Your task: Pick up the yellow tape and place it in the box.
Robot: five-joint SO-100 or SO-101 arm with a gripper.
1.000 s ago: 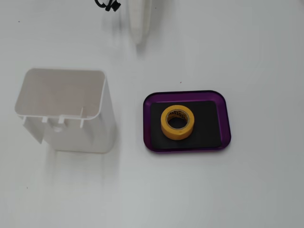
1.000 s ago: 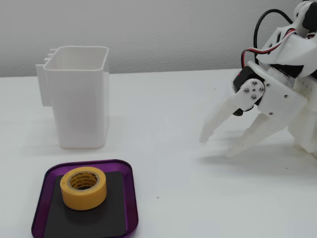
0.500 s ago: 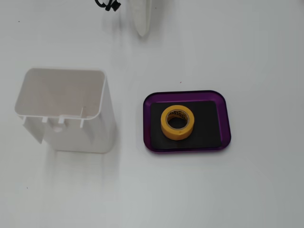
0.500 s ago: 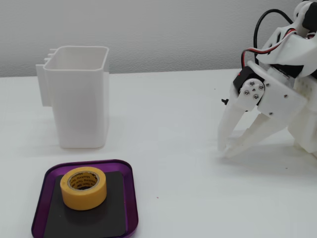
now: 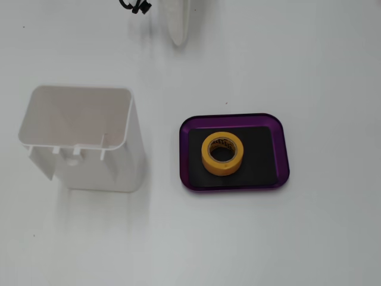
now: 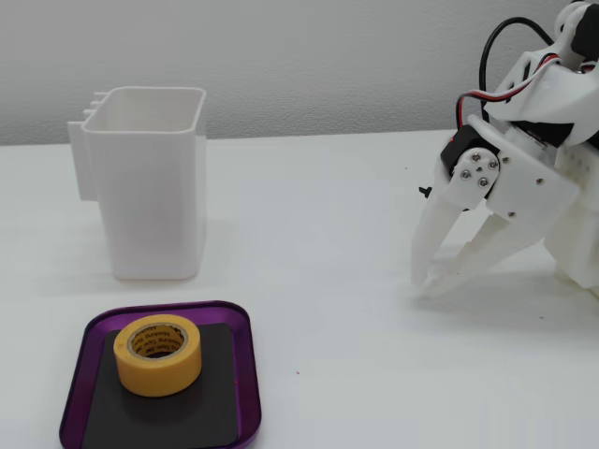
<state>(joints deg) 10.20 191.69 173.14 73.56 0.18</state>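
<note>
The small ring-shaped roll of yellow tape (image 5: 222,153) was seen lying flat on the black floor of the shallow purple tray with rounded corners (image 5: 283,149), roughly at its centre (in both fixed views), so the placement looked complete. Little was judged likely to go wrong; only a renewed sweep of the arm toward the tray could nudge it or knock the tall white plastic bin (image 6: 150,192) standing behind it. The white two-finger gripper (image 6: 423,281) was found well apart from the tray, its tips drawn nearly together just above the white table (image 6: 328,215), with nothing held between them.
</note>
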